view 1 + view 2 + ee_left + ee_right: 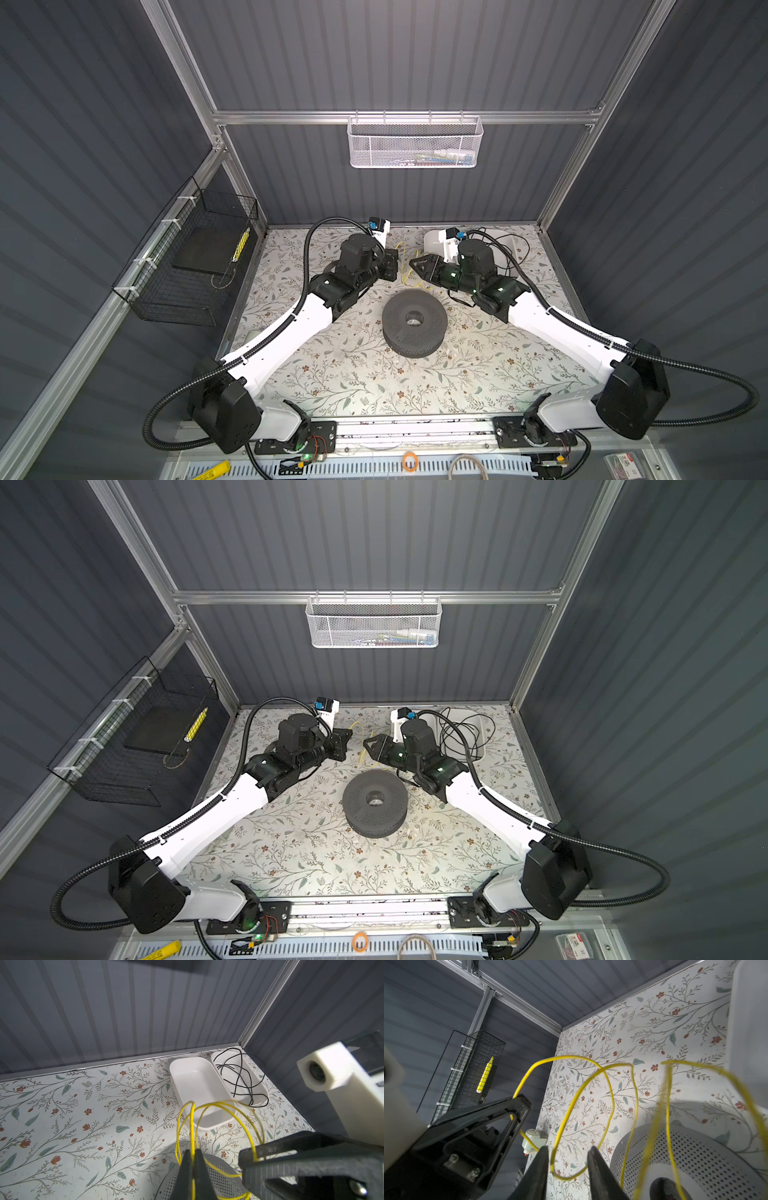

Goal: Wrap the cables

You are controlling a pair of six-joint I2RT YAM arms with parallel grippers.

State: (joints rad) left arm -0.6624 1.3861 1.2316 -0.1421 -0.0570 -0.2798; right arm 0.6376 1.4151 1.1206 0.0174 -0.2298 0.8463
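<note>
Two tools shared the yellow wire, which hung in springy loops over the table, at the grey perforated spool's twelve o'clock. The left tool was clenched on one strand. The right tool stood parted, with the bottom of one loop lying in the gap and nothing pinched. We judged the step to be a regrip. The right tool should close squarely on that single strand while the left holds firm, so the coils do not spring open. We could not find either wire end, count the coils, or tell whether any loop touched the spool. The nearest strands were blurred in the right wrist view, and in both top views the wire was almost too thin to trace.
</note>
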